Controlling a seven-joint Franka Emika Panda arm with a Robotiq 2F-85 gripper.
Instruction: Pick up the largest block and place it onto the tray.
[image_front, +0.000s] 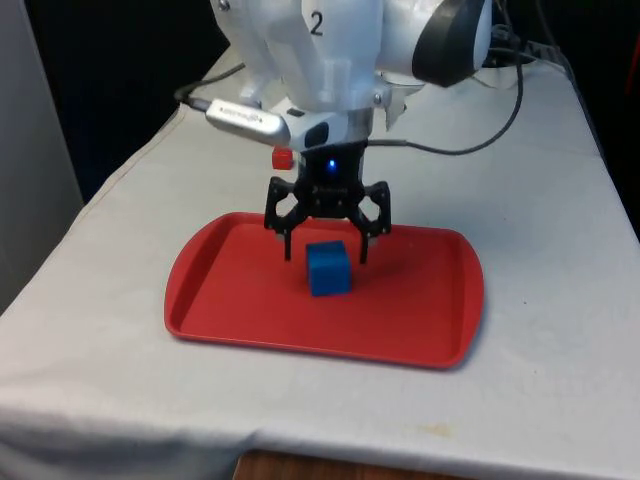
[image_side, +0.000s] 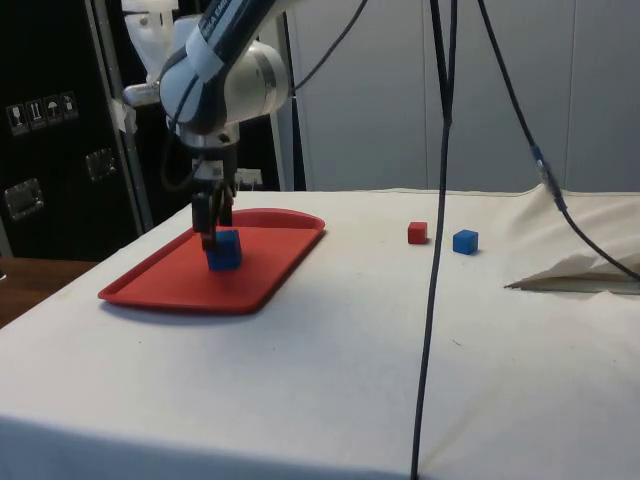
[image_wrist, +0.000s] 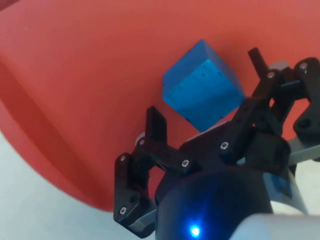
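Block (image_front: 328, 268) rests mid-tray (image_front: 220, 300), released; my claw (image_front: 327, 255) hangs spread wide at its 12 o'clock, holding nothing.

The hand (image_front: 327, 252) hides the tray's (image_front: 215, 290) far rim behind it in the front view, and the arm above it runs off the picture's upper edge. In the side view the hand (image_side: 212, 236) covers the upper part of the block (image_side: 226, 253) on the tray (image_side: 160, 285). In the wrist view the hand (image_wrist: 205, 90) covers the block's (image_wrist: 200, 82) nearer corner, and the tray (image_wrist: 75, 75) runs past the picture's edges. Beyond the tray, the tabletop (image_side: 330, 340) is cut off in part.
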